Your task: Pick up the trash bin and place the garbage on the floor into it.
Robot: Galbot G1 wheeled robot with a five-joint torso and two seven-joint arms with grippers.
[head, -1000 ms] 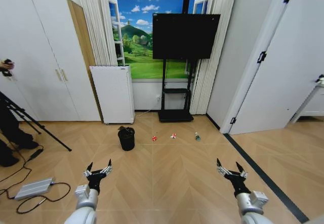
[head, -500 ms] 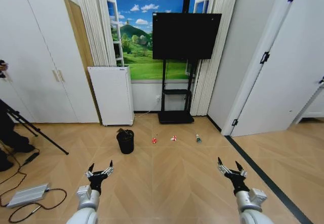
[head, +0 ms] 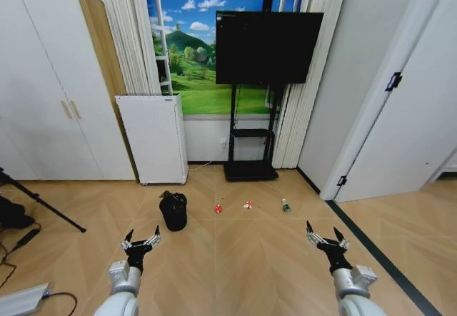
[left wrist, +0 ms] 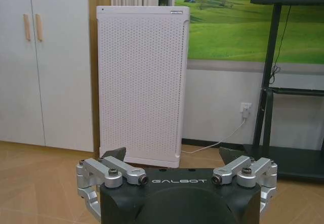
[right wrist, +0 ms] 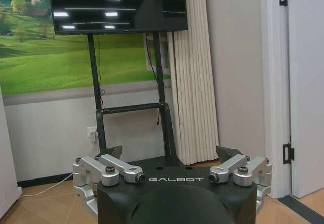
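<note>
Task not yet begun: both the left gripper (head: 141,244) and right gripper (head: 326,244) hung spread wide and empty, well short of the trash bin (head: 173,211) standing beside the red can (head: 218,208), wrapper (head: 248,205) and bottle (head: 285,205) on the floor (head: 235,259).

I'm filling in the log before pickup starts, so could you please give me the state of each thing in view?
trash bin: upright on floor, bag-lined
red can: on floor
wrapper: on floor
bottle: on floor
left gripper: open, empty
right gripper: open, empty
TV: off
</note>
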